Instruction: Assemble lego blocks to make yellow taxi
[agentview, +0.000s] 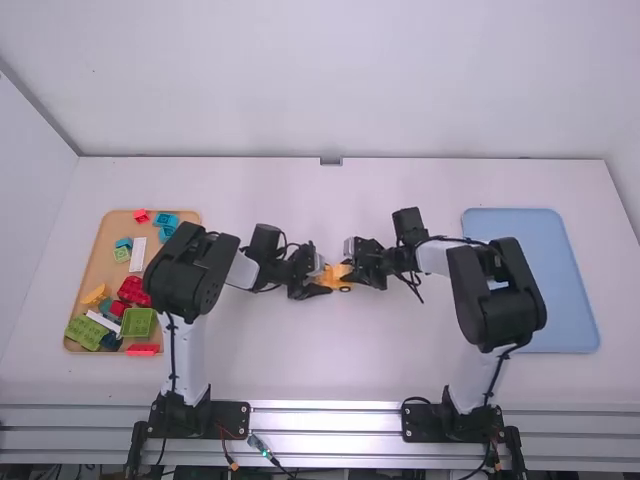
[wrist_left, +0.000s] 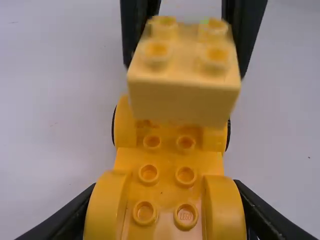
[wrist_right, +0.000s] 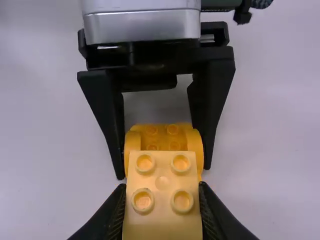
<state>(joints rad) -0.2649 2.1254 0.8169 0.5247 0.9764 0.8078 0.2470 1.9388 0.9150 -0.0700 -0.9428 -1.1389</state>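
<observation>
right wrist view: right claw (wrist_right: 162, 194) grips yellow block (wrist_right: 162, 200), left claw (wrist_right: 163, 172) grips wheeled base (wrist_right: 162, 136); align over studs (wrist_right: 173, 129), press straight.

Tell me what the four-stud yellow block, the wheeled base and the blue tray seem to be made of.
The yellow block looks like hard, satin plastic: crisp moulded studs, even colour. The wheeled base seems the same, with soft highlights on its rounded sides. The blue tray looks matte and evenly coloured, probably plastic, though coated metal is possible.
</observation>
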